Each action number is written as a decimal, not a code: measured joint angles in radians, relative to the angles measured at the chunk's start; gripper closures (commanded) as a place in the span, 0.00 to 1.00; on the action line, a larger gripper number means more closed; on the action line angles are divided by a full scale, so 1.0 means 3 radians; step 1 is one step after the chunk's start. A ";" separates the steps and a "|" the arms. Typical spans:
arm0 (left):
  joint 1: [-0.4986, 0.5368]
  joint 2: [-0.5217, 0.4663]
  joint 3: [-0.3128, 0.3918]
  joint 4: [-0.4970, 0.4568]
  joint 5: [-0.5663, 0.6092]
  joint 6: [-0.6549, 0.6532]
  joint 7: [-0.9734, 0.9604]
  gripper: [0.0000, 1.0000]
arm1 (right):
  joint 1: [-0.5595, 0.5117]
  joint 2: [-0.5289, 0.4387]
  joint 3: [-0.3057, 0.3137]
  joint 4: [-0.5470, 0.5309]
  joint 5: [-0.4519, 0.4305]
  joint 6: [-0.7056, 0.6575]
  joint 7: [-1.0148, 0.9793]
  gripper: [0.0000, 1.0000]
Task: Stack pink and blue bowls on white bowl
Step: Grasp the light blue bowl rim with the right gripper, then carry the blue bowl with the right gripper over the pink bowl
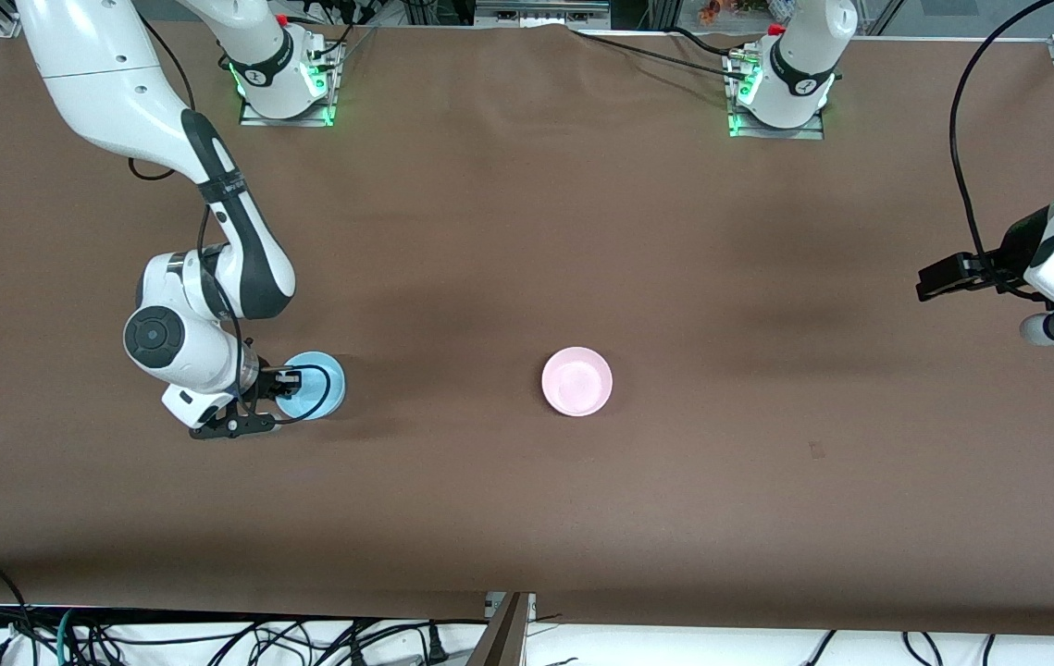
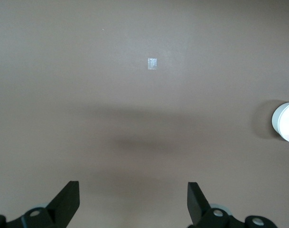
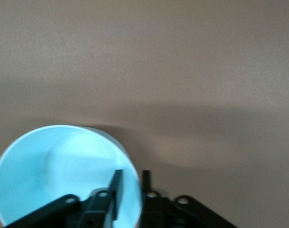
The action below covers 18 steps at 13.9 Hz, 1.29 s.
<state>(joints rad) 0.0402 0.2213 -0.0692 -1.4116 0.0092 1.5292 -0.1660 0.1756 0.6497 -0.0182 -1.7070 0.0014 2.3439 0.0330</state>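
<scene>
Down nearest the front camera, the right gripper (image 1: 281,393) sits at the blue bowl (image 1: 316,385), toward the right arm's end of the brown surface (image 1: 527,231). In the right wrist view its fingers (image 3: 117,192) are closing on the blue bowl's (image 3: 63,171) rim, one finger inside the wall and the other just outside it. Whether the bowl rests on the surface or is raised a little cannot be told.

Taking the pink bowl (image 1: 576,381) as the landmark: it stands upright and alone near the middle of the surface, about as near to the front camera as the blue bowl, and the blue bowl lies well apart from it toward the right arm's end.

Farther from the front camera than the pink bowl, and well apart from it toward the left arm's end, the left gripper (image 1: 943,277) waits in the air above bare surface. In the left wrist view its fingers (image 2: 68,202) are spread wide and hold nothing. At that view's edge part of the pink bowl (image 2: 286,122) shows on the surface, and a small pale tag (image 2: 153,63) lies flat on the cloth.
</scene>
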 measured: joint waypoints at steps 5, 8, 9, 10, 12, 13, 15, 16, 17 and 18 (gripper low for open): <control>0.0000 0.0001 0.0000 0.0001 -0.0011 0.0000 0.0000 0.00 | 0.0019 -0.0016 0.0017 0.0045 0.0017 -0.0026 0.0006 1.00; 0.0000 0.0001 0.0000 0.0001 -0.0012 0.0000 0.0000 0.00 | 0.0025 -0.0045 0.0114 0.0103 0.0020 -0.0105 0.0102 1.00; 0.0000 0.0001 -0.0001 0.0001 -0.0012 0.0000 0.0000 0.00 | 0.0031 -0.0063 0.0175 0.0132 0.0020 -0.0156 0.0192 1.00; 0.0000 0.0001 -0.0001 0.0001 -0.0012 0.0000 0.0000 0.00 | 0.0037 -0.0080 0.0245 0.0170 0.0020 -0.0214 0.0289 1.00; -0.0001 0.0001 -0.0003 0.0001 -0.0013 0.0000 0.0000 0.00 | 0.0046 -0.0120 0.0393 0.0249 0.0022 -0.0351 0.0496 1.00; -0.0001 0.0001 -0.0003 0.0001 -0.0013 0.0000 0.0000 0.00 | 0.0048 -0.0137 0.0476 0.0298 0.0023 -0.0433 0.0625 1.00; -0.0001 0.0001 -0.0004 0.0002 -0.0013 0.0000 0.0000 0.00 | 0.0054 -0.0154 0.0658 0.0429 0.0025 -0.0582 0.0939 1.00; -0.0001 0.0001 -0.0005 0.0002 -0.0013 0.0000 0.0000 0.00 | 0.0065 -0.0155 0.0751 0.0498 0.0029 -0.0621 0.1109 1.00; -0.0001 0.0001 -0.0006 0.0002 -0.0014 0.0000 0.0000 0.00 | 0.0094 -0.0155 0.0831 0.0558 0.0032 -0.0646 0.1307 1.00; -0.0001 0.0001 -0.0007 0.0002 -0.0014 0.0000 0.0000 0.00 | 0.0148 -0.0154 0.0890 0.0608 0.0033 -0.0653 0.1518 1.00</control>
<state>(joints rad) 0.0398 0.2216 -0.0713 -1.4110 0.0049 1.5292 -0.1660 0.2201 0.6037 0.2487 -1.5247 0.0113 2.1479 0.4883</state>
